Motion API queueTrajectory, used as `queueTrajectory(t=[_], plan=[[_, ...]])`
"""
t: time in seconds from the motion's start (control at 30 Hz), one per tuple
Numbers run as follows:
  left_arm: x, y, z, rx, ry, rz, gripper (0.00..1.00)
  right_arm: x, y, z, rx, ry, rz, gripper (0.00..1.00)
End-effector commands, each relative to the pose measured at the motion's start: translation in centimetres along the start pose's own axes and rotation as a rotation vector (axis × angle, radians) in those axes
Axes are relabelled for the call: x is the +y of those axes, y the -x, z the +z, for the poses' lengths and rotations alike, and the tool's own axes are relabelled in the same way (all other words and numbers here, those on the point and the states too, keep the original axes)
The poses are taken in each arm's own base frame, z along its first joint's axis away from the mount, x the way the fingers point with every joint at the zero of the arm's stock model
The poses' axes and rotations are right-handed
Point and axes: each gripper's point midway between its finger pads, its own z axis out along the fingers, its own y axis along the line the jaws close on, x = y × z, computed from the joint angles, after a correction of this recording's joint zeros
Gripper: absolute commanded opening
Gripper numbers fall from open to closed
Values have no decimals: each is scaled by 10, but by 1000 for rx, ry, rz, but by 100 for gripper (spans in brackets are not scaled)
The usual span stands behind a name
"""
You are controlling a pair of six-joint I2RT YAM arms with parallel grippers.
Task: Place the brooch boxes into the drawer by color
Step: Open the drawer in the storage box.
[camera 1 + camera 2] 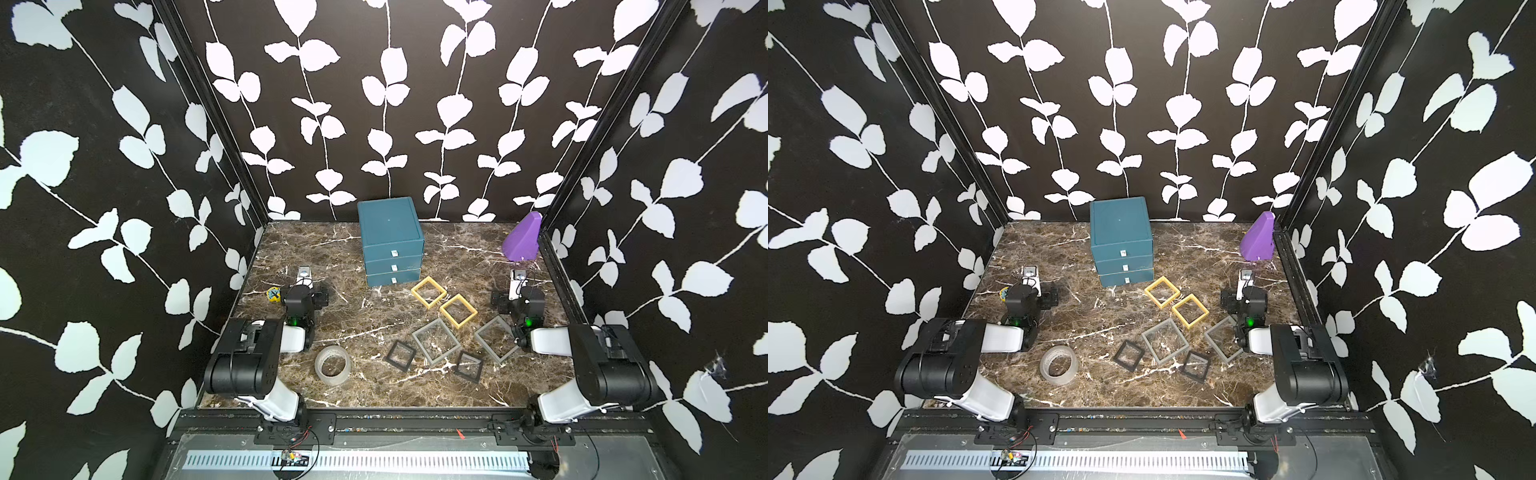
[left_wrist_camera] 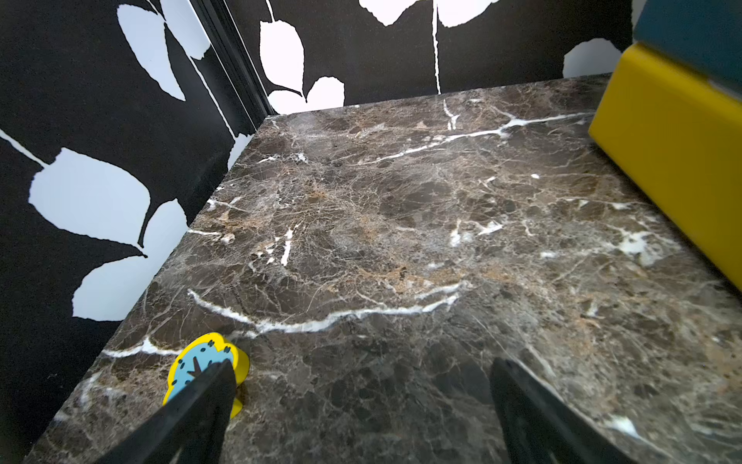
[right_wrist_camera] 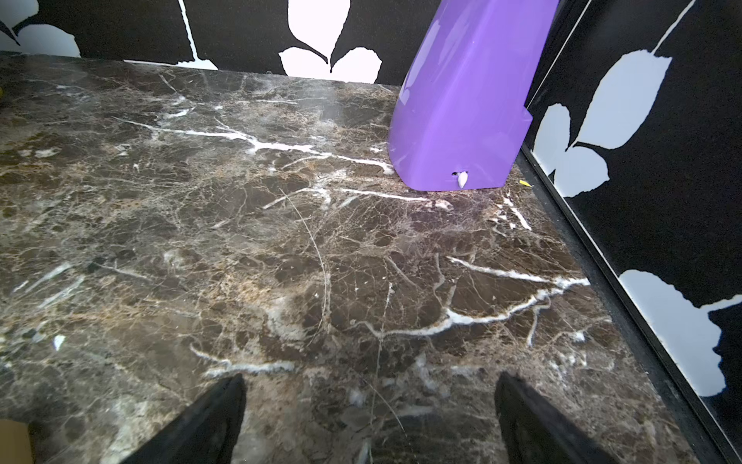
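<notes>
Both top views look steeply down from high above the near edge of the desk point(image 1: 353, 316) toward the back wall, sharing the whole scene. The left wrist view sits low and close over the desk, catching the yellow side of the drawer point(image 2: 662, 160). The right wrist view, equally low, faces the purple wedge point(image 3: 461, 100).
</notes>
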Motion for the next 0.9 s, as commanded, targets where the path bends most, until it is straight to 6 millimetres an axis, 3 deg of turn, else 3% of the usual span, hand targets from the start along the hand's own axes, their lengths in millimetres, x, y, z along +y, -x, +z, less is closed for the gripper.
queueTrajectory(t=[0.0,0.73,0.8,0.87], plan=[[1,7,-3,-24,1,-6,99,-2,18,1,-52,-9,4,99],[2,7,-3,-25,3,-7,99,-1,17,0,-50,-8,3,99],[2,11,-4,-41,1,-5,99,-3,25,-1,-81,-15,11,99],[2,27,-8,-28,17,26,99,-6,43,-10,-44,-37,-6,99]])
